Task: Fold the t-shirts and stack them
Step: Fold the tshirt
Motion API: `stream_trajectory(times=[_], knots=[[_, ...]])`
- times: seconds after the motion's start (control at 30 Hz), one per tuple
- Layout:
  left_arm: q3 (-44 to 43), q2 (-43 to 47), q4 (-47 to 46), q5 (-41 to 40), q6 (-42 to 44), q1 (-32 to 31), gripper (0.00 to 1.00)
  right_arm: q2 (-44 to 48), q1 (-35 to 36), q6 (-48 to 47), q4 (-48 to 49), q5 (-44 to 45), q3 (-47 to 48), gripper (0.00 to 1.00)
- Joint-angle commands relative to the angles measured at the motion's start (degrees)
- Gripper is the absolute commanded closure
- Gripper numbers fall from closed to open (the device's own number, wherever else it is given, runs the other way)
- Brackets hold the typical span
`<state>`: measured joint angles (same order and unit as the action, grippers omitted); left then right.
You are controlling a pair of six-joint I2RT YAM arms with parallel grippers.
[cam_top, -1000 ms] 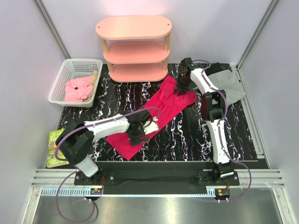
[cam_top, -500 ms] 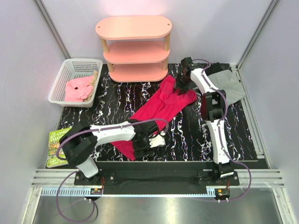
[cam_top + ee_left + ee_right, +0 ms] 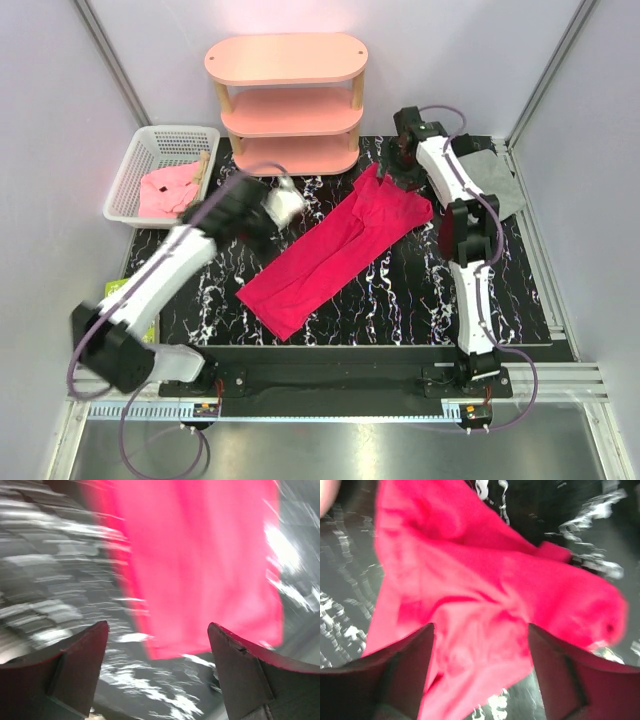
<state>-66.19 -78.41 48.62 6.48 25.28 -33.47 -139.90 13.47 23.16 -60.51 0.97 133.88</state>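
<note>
The crimson-red t-shirt (image 3: pixel 335 250) lies as a long folded strip, running diagonally from the front left to the back right of the black marbled table. My left gripper (image 3: pixel 278 212) is blurred, above the table just left of the strip's middle. In the left wrist view it (image 3: pixel 157 626) is open and empty, with the shirt's edge (image 3: pixel 200 565) below. My right gripper (image 3: pixel 397 172) hangs over the shirt's far, crumpled end. In the right wrist view it (image 3: pixel 481 627) is open above the red cloth (image 3: pixel 485 590). The grey t-shirt (image 3: pixel 492 178) lies at the back right, partly under the right arm.
A pink three-tier shelf (image 3: pixel 287 100) stands at the back centre. A white basket (image 3: pixel 132 168) holding pink cloth (image 3: pixel 168 190) sits at the back left. A green book (image 3: pixel 112 290) lies at the left edge, partly hidden by the left arm.
My left gripper has left the shirt's near end and swung up and back to the left. The shirt now lies straighter and flatter. My right gripper has shifted slightly back.
</note>
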Motion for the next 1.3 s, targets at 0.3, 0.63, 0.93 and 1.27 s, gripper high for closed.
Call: stream_trajectory(times=[0.3, 0.63, 0.93, 1.27], knots=[[-2.1, 26.0, -1.3, -0.2, -2.4, 19.3, 0.09, 22.5, 21.9, -5.6, 3.4, 11.8, -16.3, 0.27], [5.7, 26.8, -7.0, 1.3, -7.1, 44.2, 0.03, 19.8, 51.3, -5.3, 3.1, 25.4, -28.3, 0.24], [3.3, 16.4, -5.3, 15.7, -7.2, 62.3, 0.05, 14.4, 61.3, -3.7, 0.7, 30.4, -22.5, 0.23], [4.5, 14.1, -5.4, 19.4, -8.5, 63.3, 0.06, 4.2, 62.8, -4.3, 0.7, 26.5, -11.6, 0.25]])
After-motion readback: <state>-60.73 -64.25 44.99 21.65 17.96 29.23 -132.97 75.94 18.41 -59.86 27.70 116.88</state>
